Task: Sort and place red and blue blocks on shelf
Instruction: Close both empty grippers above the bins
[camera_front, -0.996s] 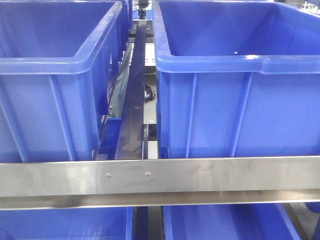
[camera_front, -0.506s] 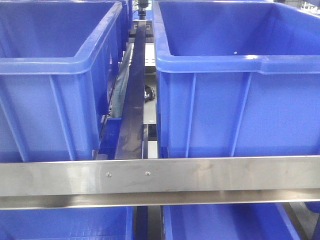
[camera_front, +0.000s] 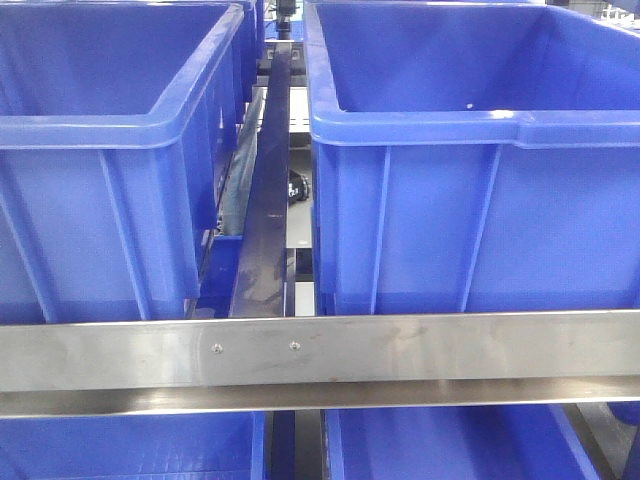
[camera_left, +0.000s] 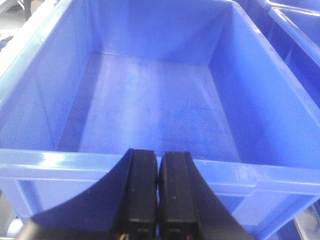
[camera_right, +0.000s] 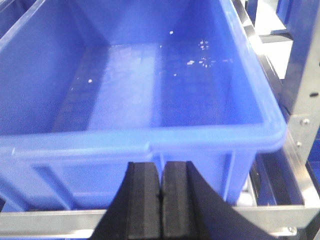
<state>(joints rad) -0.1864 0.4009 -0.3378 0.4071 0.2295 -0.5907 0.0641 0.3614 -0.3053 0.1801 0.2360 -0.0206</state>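
In the front view we see the shelf (camera_front: 320, 362) as the biggest thing: its brushed-metal front rail runs across the whole picture, with two screw heads (camera_front: 256, 348) left of the middle. On the tier behind the rail stand two large blue bins side by side, the left bin (camera_front: 110, 160) and the right bin (camera_front: 470, 170), both open at the top. Between them a dark metal divider bar (camera_front: 268, 190) runs back into the rack, apart from both bin walls. Below the rail we see the rims of two more blue bins (camera_front: 130, 448) on a lower tier.

From the left wrist view we look down into one blue bin (camera_left: 270, 115); its floor shows scuffs and nothing lying on it. Our left hand (camera_left: 158, 192) sits at the bottom edge over the near rim, its two black fingers pressed together with nothing between them.

From the right wrist view we look into another blue bin (camera_right: 250, 95), its floor speckled with small light specks. The shelf's steel upright (camera_right: 305, 105) with screw heads stands just to its right. Our right hand (camera_right: 161, 200) hangs over the near rim, its fingers likewise closed flat against each other, holding nothing.

We see neither the red nor the blue block in any view.
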